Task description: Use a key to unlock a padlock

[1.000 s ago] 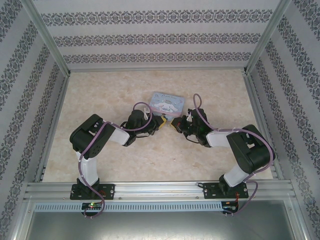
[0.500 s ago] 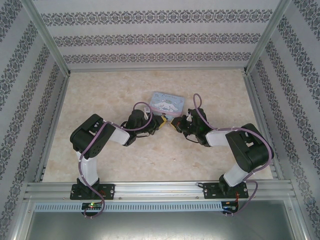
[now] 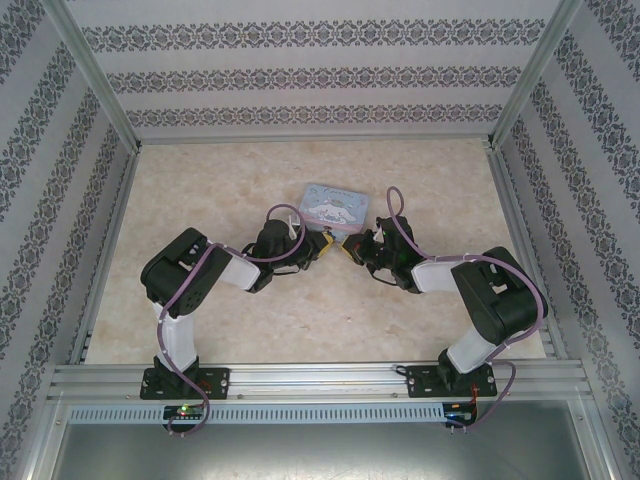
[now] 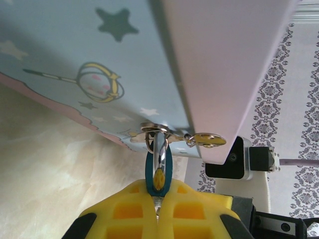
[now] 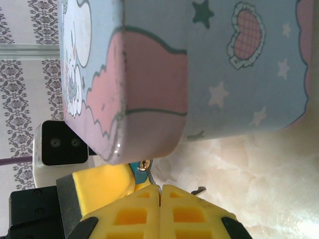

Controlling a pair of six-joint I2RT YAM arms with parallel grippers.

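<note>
The padlock (image 4: 158, 172) is tiny and dark teal, and my left gripper (image 4: 158, 193) is shut on its body. Its silvery shackle (image 4: 159, 144) runs up to the clasp of the pale-blue tin (image 4: 99, 55). In the right wrist view the padlock (image 5: 138, 168) shows its keyhole just under the tin's pink corner. My right gripper (image 5: 160, 189) is shut on the key (image 5: 151, 178), whose thin blade points up at that keyhole. From above, the left gripper (image 3: 325, 245) and right gripper (image 3: 352, 248) meet tip to tip in front of the tin (image 3: 334, 207).
A brass-coloured piece on a wire ring (image 4: 207, 139) hangs at the tin's corner. The marble-patterned table (image 3: 300, 320) is enclosed by patterned walls (image 3: 320, 80) at the back and both sides, with an aluminium rail (image 3: 320, 380) along the near edge.
The right gripper has stayed still near the left gripper. The left arm and the tin have stayed put.
</note>
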